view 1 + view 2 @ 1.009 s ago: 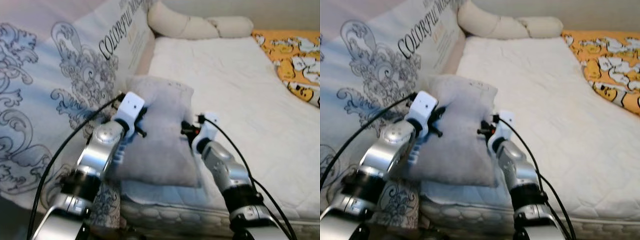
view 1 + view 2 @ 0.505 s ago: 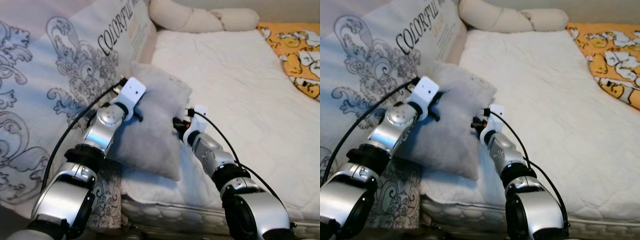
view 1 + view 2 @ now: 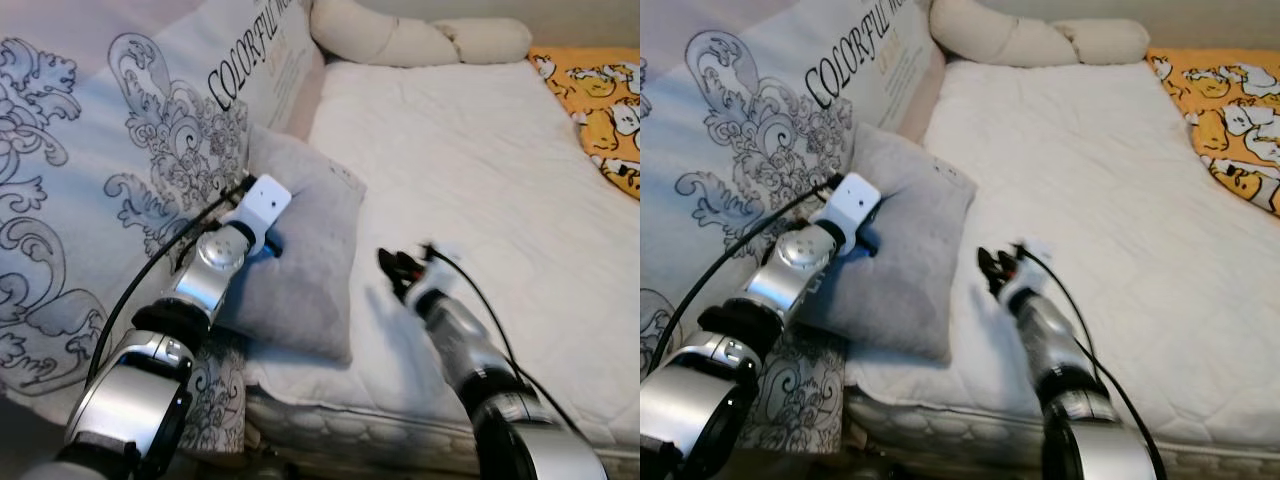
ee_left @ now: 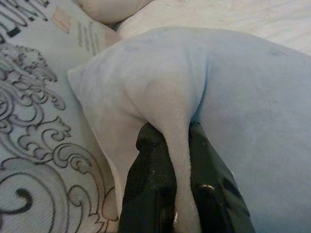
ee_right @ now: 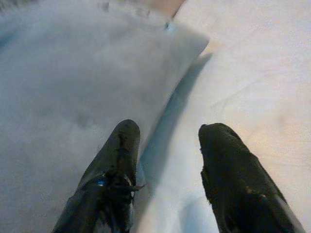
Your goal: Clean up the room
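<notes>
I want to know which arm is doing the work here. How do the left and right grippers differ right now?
The left gripper is shut on a fold of the grey pillow; the right gripper is open and holds nothing. The left gripper presses against the pillow's side near the patterned cushion; the right gripper hovers beside the pillow over the white mattress. Both have black fingers.

Large patterned cushion at ten o'clock carries black capital lettering reading "COLORFUL", followed by a word cut off by the frame. Smaller print beneath it appears too blurred to read.
</notes>
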### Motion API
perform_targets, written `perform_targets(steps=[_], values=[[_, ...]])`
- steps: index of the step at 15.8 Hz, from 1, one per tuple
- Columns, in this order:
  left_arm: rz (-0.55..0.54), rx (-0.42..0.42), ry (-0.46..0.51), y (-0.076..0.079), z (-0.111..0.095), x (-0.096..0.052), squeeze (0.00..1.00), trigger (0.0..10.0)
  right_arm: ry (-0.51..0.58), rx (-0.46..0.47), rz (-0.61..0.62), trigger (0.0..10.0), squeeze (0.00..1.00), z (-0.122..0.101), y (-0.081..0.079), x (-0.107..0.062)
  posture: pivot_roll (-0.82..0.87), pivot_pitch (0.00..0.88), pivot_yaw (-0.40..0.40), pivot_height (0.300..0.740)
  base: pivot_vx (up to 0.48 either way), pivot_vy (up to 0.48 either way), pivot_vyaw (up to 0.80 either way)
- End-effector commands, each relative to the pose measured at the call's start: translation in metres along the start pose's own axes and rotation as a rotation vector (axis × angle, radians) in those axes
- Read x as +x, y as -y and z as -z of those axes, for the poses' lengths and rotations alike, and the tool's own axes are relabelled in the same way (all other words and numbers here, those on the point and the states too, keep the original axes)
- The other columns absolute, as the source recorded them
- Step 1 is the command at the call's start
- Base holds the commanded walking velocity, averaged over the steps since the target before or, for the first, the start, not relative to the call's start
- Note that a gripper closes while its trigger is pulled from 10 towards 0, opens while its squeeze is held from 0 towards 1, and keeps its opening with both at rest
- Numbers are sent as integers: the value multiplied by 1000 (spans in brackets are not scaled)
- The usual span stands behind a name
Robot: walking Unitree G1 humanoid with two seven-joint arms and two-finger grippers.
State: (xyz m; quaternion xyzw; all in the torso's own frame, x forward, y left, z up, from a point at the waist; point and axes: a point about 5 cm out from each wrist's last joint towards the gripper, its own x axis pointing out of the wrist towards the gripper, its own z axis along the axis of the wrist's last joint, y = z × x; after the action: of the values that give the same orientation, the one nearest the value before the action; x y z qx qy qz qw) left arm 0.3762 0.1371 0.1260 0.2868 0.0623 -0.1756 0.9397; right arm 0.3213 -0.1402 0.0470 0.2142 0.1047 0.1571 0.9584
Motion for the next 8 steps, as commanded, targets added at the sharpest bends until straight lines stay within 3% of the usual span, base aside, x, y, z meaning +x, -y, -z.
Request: perform_targets(steps=[1, 2, 4, 6, 8], values=[[3, 15, 2, -1, 4, -2, 0, 10000, 59, 10, -63, 10000, 1000, -10, -8, 2, 31, 0, 79, 740, 0, 0, 0], [-13, 24, 29, -3, 2, -2, 1000, 10000, 73, 15, -77, 10000, 1000, -10, -9, -1, 21, 0, 73, 740, 0, 0, 0], [-38, 43, 155, -12, -14, -8, 1000, 10000, 122, -14, -173, 10000, 1000, -11, -23, -18, 21, 0, 63, 740, 0, 0, 0], [-38, 26, 209, -15, -19, -13, 1000, 10000, 133, -37, -218, 10000, 1000, -13, -29, -26, 16, 0, 65, 740, 0, 0, 0], [-33, -120, 321, -18, -34, -30, 1000, 10000, 162, -79, -259, 10000, 1000, -24, -37, -37, 6, 0, 56, 740, 0, 0, 0]])
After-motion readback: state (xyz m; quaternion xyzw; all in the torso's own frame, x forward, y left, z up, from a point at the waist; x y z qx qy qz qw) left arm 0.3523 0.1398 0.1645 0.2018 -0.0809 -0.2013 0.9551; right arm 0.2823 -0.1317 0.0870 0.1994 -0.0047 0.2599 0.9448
